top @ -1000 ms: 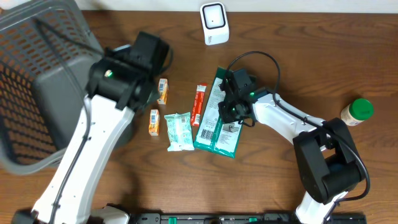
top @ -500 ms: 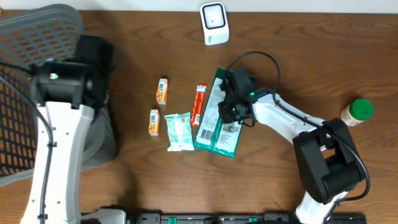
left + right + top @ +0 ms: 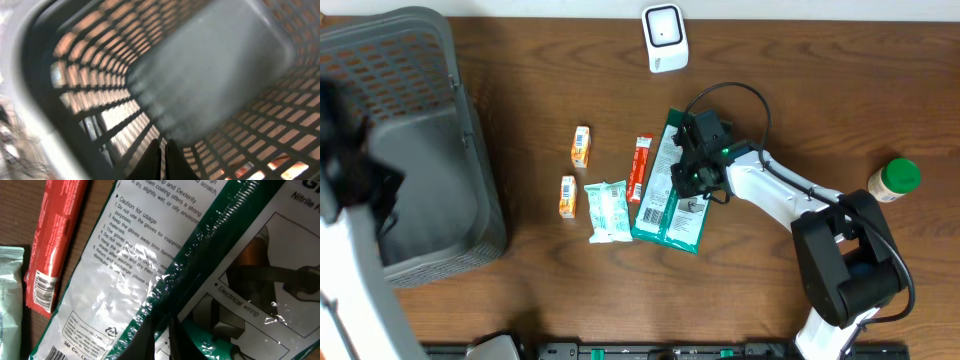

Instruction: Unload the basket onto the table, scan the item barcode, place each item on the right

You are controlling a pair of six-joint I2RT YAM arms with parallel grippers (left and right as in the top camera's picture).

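Note:
One green glove package lies at the table's middle, with printed text and a barcode on the white back point(image 3: 125, 265). My right gripper point(image 3: 688, 183) rests on it, its dark fingers point(image 3: 172, 335) pinched together on the green seam of the package. The white scanner point(image 3: 663, 37) stands at the far edge, apart from it. My left gripper point(image 3: 164, 157) is shut with nothing seen between its fingers, and it hangs over the inside of the grey mesh basket point(image 3: 215, 75). The left arm point(image 3: 348, 175) shows only as a blur at the frame's left edge.
A red stick pack point(image 3: 640, 168), a pale green pouch point(image 3: 608, 210) and two small orange boxes point(image 3: 581, 146) point(image 3: 567, 196) lie left of the package. The basket point(image 3: 470, 150) fills the left side. A green-lidded jar point(image 3: 894, 180) stands at the right.
The basket has turned slightly, staying at the left. My left arm has swept left to the frame's edge. The right arm has not moved.

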